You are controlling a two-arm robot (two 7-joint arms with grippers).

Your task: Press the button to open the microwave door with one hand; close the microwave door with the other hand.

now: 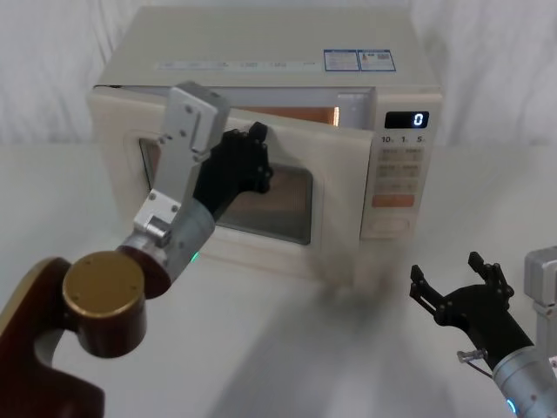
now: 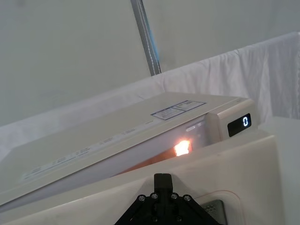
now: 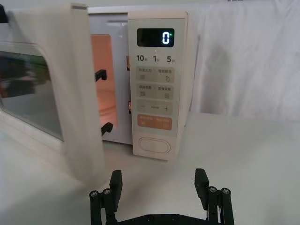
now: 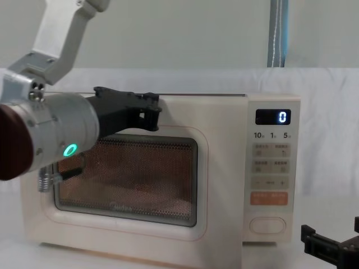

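Nearest us in the right wrist view, our right gripper (image 3: 158, 185) hangs low over the table (image 3: 243, 154) with its claws spread wide and nothing between them, well short of the button (image 3: 154, 145) at the foot of the keypad strip. The microwave door (image 1: 287, 205) stands ajar, swung partway out on its left hinge, so we judge the button step done and the closing step in hand. Our left gripper (image 1: 248, 157) sits against the upper part of the door face; we cannot tell how its claws are set. The next move calls for a steady push on the door until the latch hooks seat, without shoving the microwave (image 1: 261, 61) backward. Inside, the cavity (image 3: 105, 84) glows orange under its lamp, and the part we see through the gap holds nothing. The display (image 4: 273, 116) reads 0.
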